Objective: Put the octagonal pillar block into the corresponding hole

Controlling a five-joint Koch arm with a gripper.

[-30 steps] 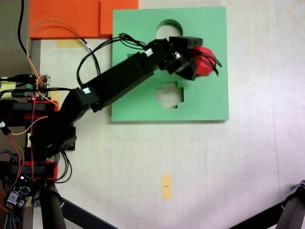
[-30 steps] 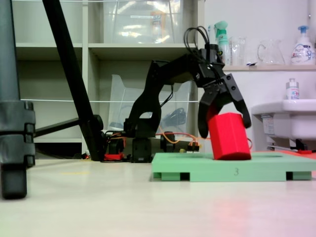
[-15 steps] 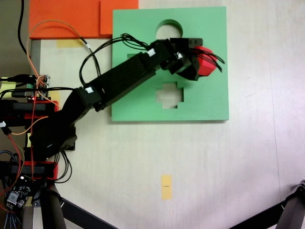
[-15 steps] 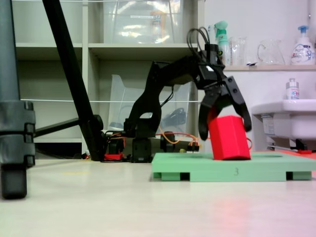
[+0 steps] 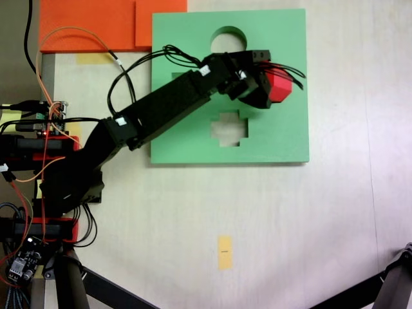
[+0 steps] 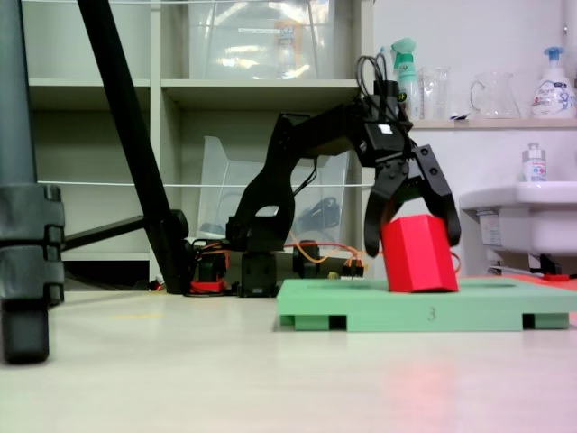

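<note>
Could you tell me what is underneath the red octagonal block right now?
The red octagonal block stands on the green foam board. The gripper straddles it; whether the eight-sided hole lies beneath is hidden.

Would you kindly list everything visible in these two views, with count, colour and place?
Octagonal pillar block: one, red, standing on the green board, between the claw's jaws.
Foam board: one, green, on the table; a round cutout near the top edge and a cross-shaped cutout in the overhead-looking fixed view.
Foam sheets: orange, top left corner.
Tape marker: one, yellow, on the table below the board.
Tripod legs: black, bottom corners.
Shelves: pale, behind the arm.
Arm: one, black.
Claw: one, black, straddling the block.
</note>
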